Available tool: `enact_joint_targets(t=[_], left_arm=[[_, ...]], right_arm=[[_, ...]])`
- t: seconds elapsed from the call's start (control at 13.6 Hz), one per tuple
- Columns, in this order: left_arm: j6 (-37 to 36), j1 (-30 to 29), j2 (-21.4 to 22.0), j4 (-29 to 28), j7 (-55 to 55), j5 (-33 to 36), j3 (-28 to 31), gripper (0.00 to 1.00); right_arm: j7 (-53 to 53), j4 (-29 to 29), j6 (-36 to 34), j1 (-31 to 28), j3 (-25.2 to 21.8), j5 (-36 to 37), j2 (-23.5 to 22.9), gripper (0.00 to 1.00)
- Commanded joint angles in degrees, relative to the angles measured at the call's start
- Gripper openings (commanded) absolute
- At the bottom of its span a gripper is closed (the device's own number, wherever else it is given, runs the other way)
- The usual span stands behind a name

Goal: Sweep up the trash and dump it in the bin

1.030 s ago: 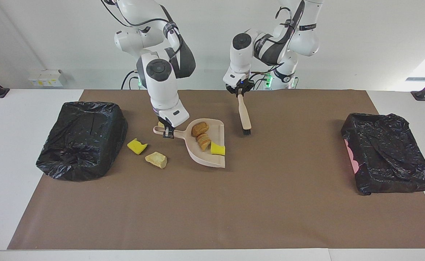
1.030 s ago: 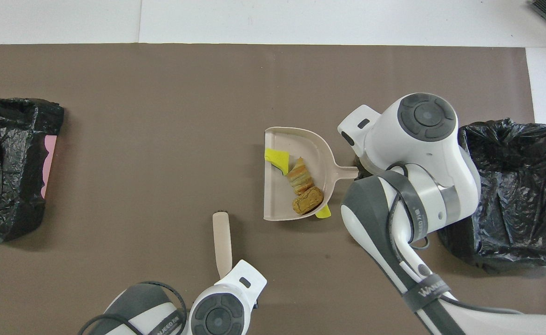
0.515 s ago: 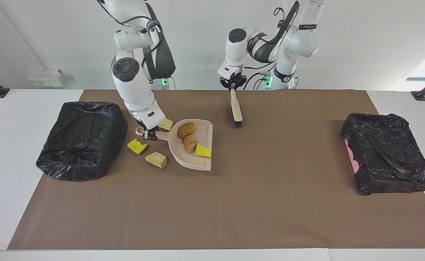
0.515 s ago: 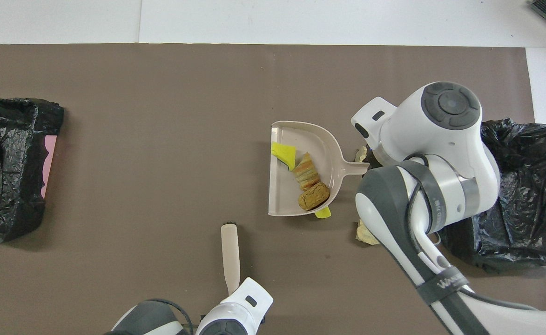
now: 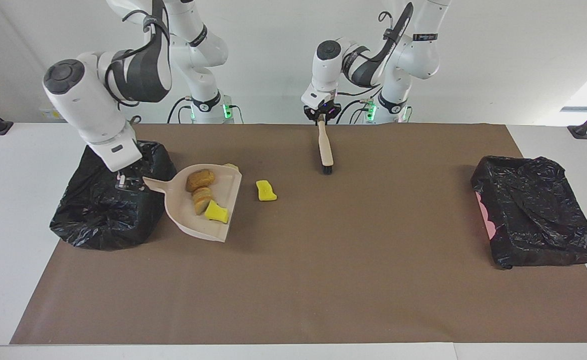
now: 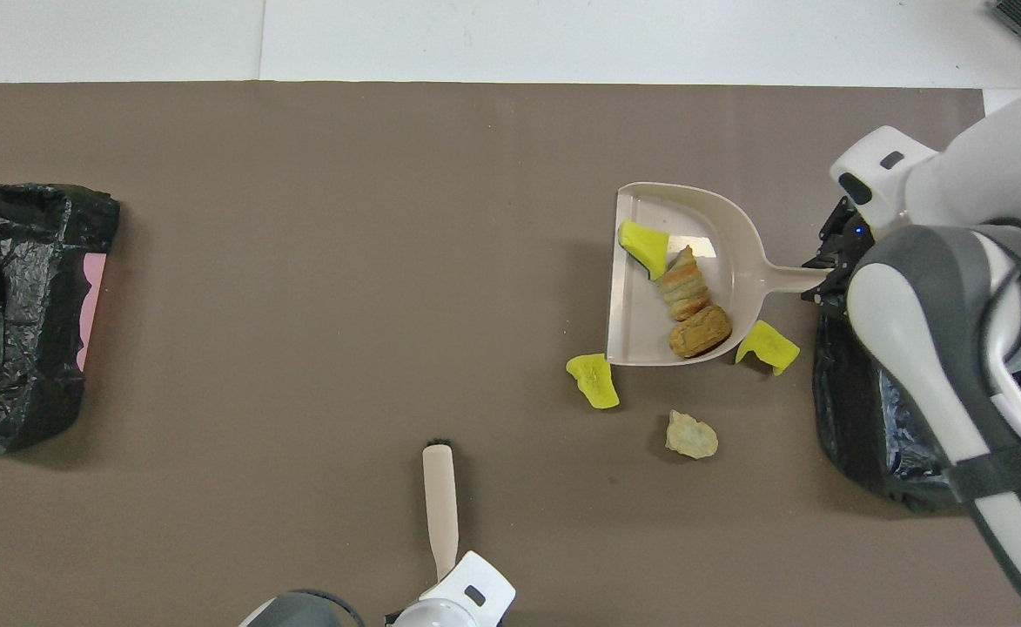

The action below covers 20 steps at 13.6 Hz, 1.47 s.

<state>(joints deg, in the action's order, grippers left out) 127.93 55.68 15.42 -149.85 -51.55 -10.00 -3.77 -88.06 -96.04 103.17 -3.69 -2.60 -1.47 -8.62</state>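
The right gripper (image 5: 129, 184) clamped the handle of the beige plastic dustpan (image 5: 200, 221), lifted beside the black-lined bin (image 5: 103, 220). The left gripper (image 5: 320, 118) pinched the beige brush (image 5: 325, 149); how tightly, I could not tell.

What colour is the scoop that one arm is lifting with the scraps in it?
The dustpan is pale beige; the overhead view shows it best.
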Motion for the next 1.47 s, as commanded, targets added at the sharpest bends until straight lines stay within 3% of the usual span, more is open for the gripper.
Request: enact_joint_targets(t=[0.0,0.22,0.44,0.66,1.03,1.4], left_arm=[[-3.5,-3.1,-1.4,3.8,3.7,-0.8,0.5,1.00],[-4.8,-7.8,-3.0,9.6,8.9,0.1,0.7,1.00],[-10.8,-14.9,-6.1,20.3,15.7,7.2,0.6,1.00],[-14.9,-22.3,-6.6,29.0,23.3,8.1,0.7,1.00],[-28.1,-34.9,-7.9,44.5,39.6,8.1,0.7,1.00],[-41.1,-44.9,-7.8,56.5,51.4,8.8,0.9,1.00]], right_arm=[[-7.2,0.2,-1.2,-6.1,0.6,1.6,1.0,0.00],[-14.2,0.3,-0.8,-12.0,0.5,5.3,1.3,0.00],[-20.1,0.2,-0.2,-17.4,0.5,8.0,2.3,0.00],[-22.5,-0.5,-0.2,-19.9,0.6,14.1,4.0,0.00],[-22.0,-2.7,0.7,-19.7,0.5,22.5,5.8,0.00],[-12.6,-10.6,4.3,-17.1,1.1,31.1,9.8,0.00]])
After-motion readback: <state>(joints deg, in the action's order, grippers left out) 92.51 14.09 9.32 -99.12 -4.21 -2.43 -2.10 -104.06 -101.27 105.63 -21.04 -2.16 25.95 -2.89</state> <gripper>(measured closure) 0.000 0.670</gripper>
